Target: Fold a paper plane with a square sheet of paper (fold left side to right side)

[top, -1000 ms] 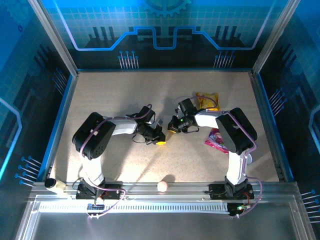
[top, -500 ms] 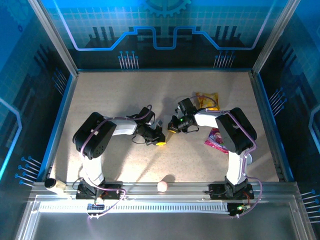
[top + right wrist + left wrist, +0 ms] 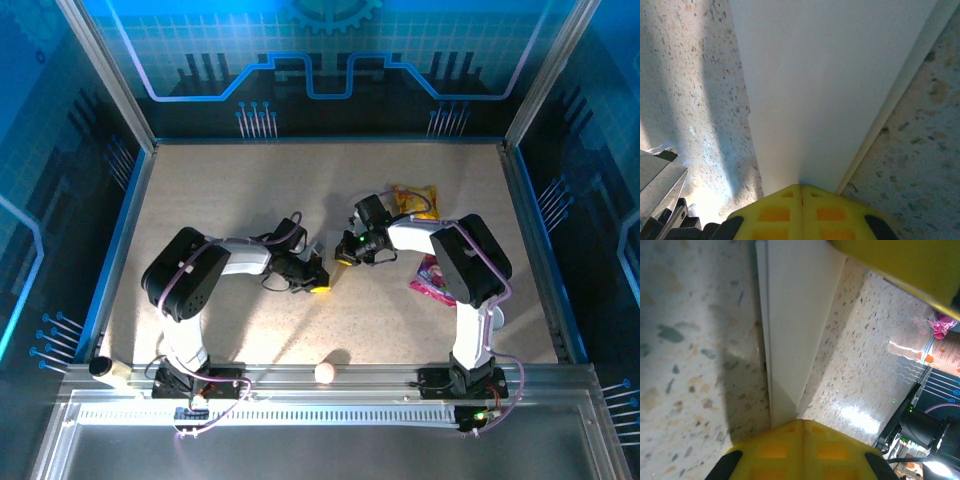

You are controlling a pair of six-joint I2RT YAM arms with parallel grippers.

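The paper (image 3: 792, 315) is a narrow creased white shape with layered edges, lying flat on the speckled table. My left gripper (image 3: 801, 426) is shut, its yellow fingertips (image 3: 790, 450) resting on the paper's pointed near end. The right gripper's yellow finger (image 3: 900, 265) sits at the far end. In the right wrist view the white paper (image 3: 830, 75) spreads wide ahead of my shut right gripper (image 3: 800, 187), whose tips touch its near edge. From above, the left gripper (image 3: 320, 284) and right gripper (image 3: 343, 259) meet at the table's middle, a sliver of paper (image 3: 318, 247) between them.
A yellow snack packet (image 3: 413, 201) lies behind the right arm and a pink wrapper (image 3: 431, 279) beside its elbow. A small pale ball (image 3: 326, 372) rests at the near rail, and a roll (image 3: 102, 368) at the near left corner. Blue printed panels surround the table.
My left gripper has slid slightly toward the near edge along the paper. The right gripper has stayed almost still.
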